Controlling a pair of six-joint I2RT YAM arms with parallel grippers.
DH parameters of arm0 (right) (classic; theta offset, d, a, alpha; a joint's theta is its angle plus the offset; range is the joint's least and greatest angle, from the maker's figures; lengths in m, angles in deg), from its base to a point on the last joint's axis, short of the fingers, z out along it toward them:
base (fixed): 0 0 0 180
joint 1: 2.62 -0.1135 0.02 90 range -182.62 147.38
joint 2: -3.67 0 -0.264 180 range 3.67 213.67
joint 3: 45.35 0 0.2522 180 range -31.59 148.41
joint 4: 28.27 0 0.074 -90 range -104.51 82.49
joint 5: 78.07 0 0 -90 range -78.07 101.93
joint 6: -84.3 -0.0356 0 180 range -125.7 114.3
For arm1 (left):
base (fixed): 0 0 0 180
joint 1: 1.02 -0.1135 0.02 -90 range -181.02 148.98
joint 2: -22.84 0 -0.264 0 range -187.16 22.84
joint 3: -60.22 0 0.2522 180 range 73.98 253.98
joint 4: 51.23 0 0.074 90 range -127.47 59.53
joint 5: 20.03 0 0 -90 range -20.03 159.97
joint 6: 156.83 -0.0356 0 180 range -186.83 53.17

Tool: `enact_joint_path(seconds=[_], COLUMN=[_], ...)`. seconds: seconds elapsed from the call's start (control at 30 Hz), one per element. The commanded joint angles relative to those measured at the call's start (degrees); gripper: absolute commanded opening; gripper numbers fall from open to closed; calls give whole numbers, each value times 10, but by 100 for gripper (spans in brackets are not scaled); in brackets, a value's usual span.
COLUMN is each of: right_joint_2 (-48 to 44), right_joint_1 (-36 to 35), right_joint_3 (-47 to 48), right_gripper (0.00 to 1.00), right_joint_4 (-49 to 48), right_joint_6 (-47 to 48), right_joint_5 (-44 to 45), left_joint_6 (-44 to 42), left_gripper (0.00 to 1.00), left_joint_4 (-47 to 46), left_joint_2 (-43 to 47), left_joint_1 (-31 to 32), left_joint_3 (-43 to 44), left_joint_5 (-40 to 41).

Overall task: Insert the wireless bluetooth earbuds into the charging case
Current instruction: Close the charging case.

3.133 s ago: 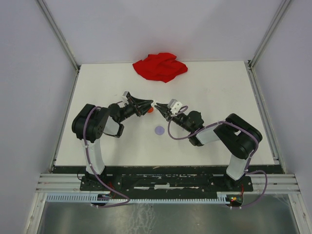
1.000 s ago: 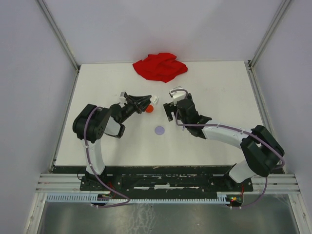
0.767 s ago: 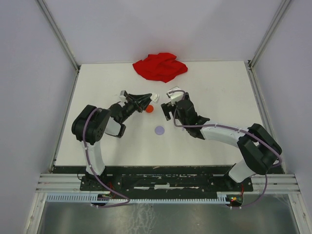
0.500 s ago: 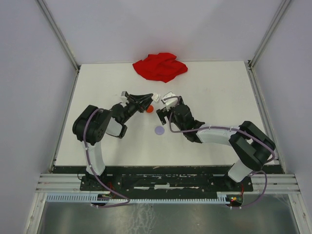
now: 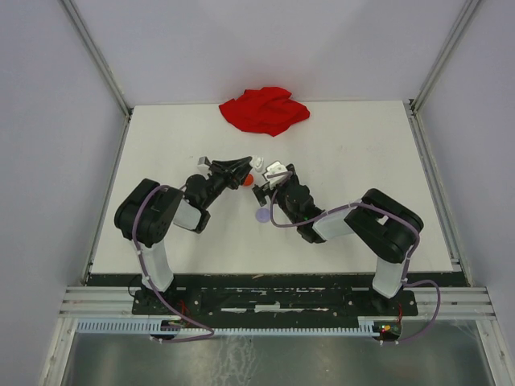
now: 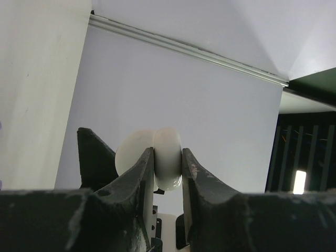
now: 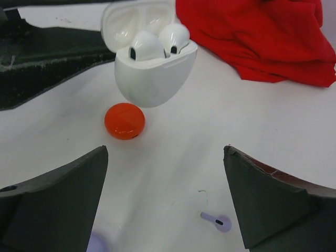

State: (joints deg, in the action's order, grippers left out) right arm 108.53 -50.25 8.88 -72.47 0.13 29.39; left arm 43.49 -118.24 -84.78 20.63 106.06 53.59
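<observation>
- The left pincer (image 6: 167,157) is clamped tight on a white charging case (image 6: 168,139), its two dark fingers (image 6: 137,178) pressing the case's flat sides.
- The case is held clear of the table (image 5: 362,161), over the middle and a little toward the far edge. Its lid (image 7: 131,18) is tipped back.
- Two white earbuds (image 7: 157,41) sit side by side in the open case, their rounded heads showing above the rim.
- The right pincer (image 7: 164,157) hangs spread wide with nothing between its fingers (image 7: 52,205), low over the table just on the near side of the case.
- An orange rounded pod (image 7: 124,121) lies on the table just below and beside the held case.
- A lone lavender earbud (image 7: 218,221) lies on the table nearer the right pincer, apart from the case.
- A lavender disc (image 5: 262,215) lies near the table's middle, close under the right arm.
- A crumpled red cloth (image 5: 265,110) lies at the middle of the far edge.
</observation>
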Motion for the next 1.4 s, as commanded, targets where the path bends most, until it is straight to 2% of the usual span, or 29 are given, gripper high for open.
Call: enact_joint_path(seconds=[0.0,0.57,1.17,1.37], right_joint_2=[8,17,-18,-52], right_joint_1=[-4,-4,-3,-3], right_joint_3=[14,37,-1,-17], right_gripper=[99,99,99,99], right_joint_4=[-98,-96,-123,-72], right_joint_6=[10,26,68,53], right_joint_5=[22,58,111,140], left_joint_6=[9,20,10,9], left_gripper=[3,3,3,3], left_joint_4=[0,-30,-58,-70], left_joint_2=[24,-1,-27,-40], left_joint_1=[6,13,13,8], left_joint_3=[-12,-29,-54,-52], left_joint_5=[24,15,1,-2])
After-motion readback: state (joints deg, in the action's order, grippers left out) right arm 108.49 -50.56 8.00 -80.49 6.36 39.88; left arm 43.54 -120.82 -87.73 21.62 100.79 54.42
